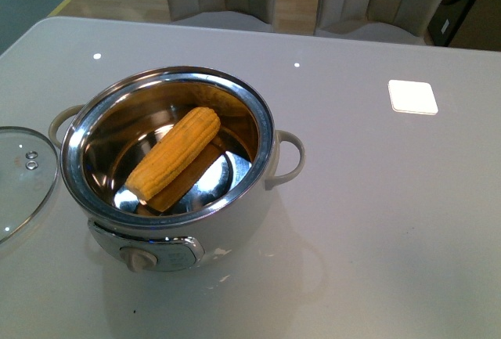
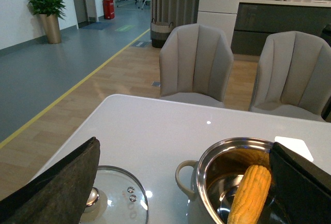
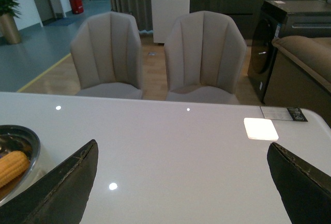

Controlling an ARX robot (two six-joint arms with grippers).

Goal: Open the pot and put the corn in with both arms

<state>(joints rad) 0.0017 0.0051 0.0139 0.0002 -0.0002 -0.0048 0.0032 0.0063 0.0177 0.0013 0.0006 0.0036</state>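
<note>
The pot (image 1: 168, 159) stands uncovered, and its glass lid (image 1: 23, 174) lies flat on the table (image 1: 376, 198) just beside the pot's handle, set clear of the mouth so the bowl is free. The corn (image 1: 174, 153) lies slantwise inside the steel bowl, leaning against its wall, so the task looks done. The left gripper (image 2: 181, 182) and the right gripper (image 3: 181, 182) both hang spread apart and empty, the left near the pot, the right well off from it.

Shiny steel lines the pot (image 1: 106, 131); the corn (image 1: 174, 153) looks rough-kernelled, the lid (image 1: 19, 190) clear glass, the worktop (image 1: 376, 214) glossy, perhaps laminate
</note>
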